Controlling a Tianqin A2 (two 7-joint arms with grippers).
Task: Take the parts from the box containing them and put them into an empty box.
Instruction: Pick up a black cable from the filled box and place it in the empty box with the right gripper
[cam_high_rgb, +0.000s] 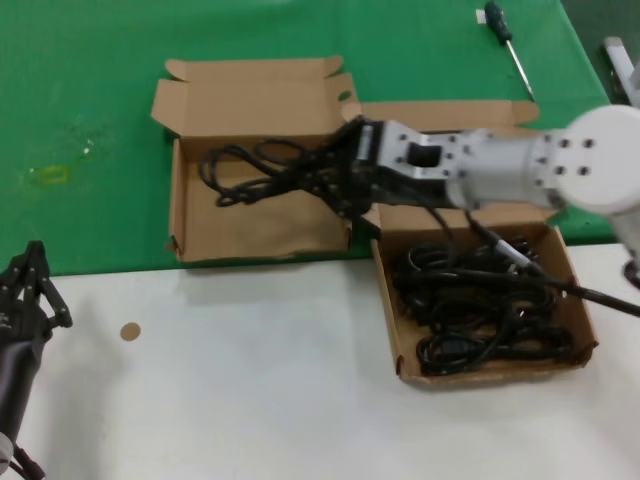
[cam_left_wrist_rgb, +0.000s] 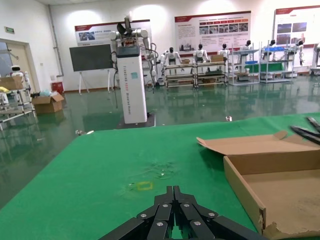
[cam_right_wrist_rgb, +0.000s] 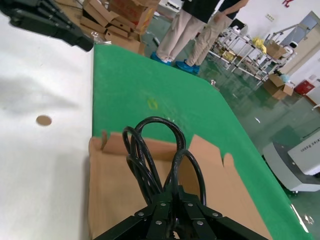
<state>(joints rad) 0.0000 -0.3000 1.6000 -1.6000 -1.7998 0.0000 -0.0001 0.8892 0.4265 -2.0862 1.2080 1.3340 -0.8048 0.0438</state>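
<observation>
A looped black power cord (cam_high_rgb: 255, 172) is gripped by the right gripper (cam_high_rgb: 335, 180) and hangs over the floor of the left-hand cardboard box (cam_high_rgb: 200, 225), the one lying on the green mat (cam_high_rgb: 90, 130) with its short lid folded back. In the right wrist view the fingers (cam_right_wrist_rgb: 165, 220) are seen drawn together on the cord's loops (cam_right_wrist_rgb: 152, 155), with the brown box floor (cam_right_wrist_rgb: 115, 200) below them. Whether the cord already touches that floor cannot be told for certain.

At the far left the left gripper (cam_high_rgb: 35, 290) is parked above the white table (cam_high_rgb: 250, 370), near a small brown disc (cam_high_rgb: 130, 331); its fingers (cam_left_wrist_rgb: 172, 215) are seen pressed together with nothing between them.

Further right, the right arm (cam_high_rgb: 520, 165) is stretched across the second box's rear flap. That box (cam_high_rgb: 490, 372), at the right on the white table, is filled with a tangle of further black cords (cam_high_rgb: 480, 300). Beyond it, on the green mat, a screwdriver (cam_high_rgb: 507, 45) is laid.
</observation>
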